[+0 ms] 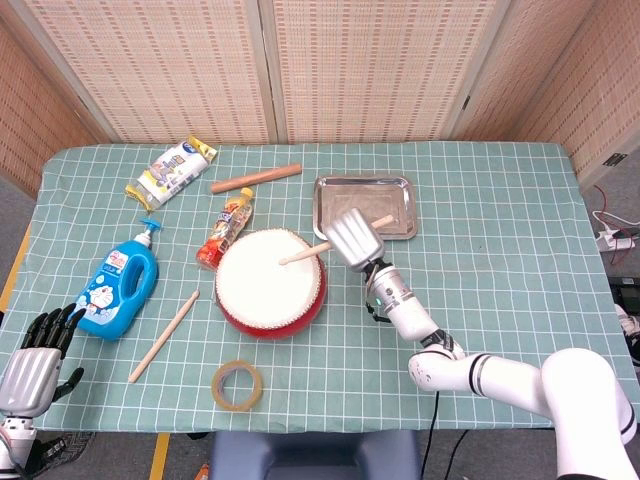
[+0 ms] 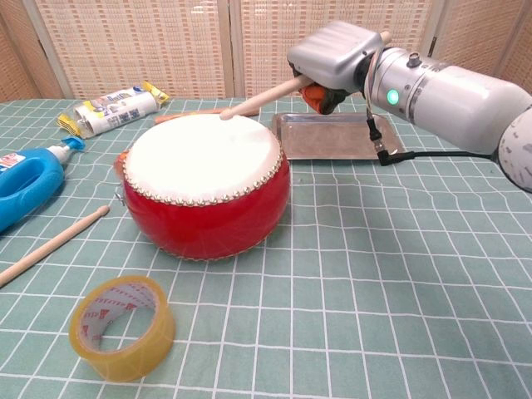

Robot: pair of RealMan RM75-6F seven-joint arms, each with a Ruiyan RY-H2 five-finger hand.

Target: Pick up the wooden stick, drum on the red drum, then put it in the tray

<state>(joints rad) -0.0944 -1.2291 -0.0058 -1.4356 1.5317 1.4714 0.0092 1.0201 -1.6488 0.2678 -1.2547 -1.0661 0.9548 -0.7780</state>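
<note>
Wooden and pale, the drumstick was held in the right hand, its rounded tip lowered over the middle of the white skin of the red drum; in the chest view the tip sat at or just above the skin, and whether it touched could not be told; the butt end poked up and out behind the hand, over the steel tray. In the head view the same stick slanted from the hand down-left onto the drum; the silver back of the hand faced the camera, fingers curled under around the shaft, the white forearm running back toward the near right edge of the table; the hand hung between the drum and the tray, which lay just beyond the drum on the green checked cloth.

A second wooden stick lay flat to the left of the drum, well apart from it; a roll of clear tape lay near the front edge; a small bottle lay on its side just beside the drum's far-left rim; a wooden rolling pin lay farther back; a blue detergent bottle and a snack packet sat at the left. The left hand hung off the near left corner, holding nothing, dark fingers apart and pointing up.
</note>
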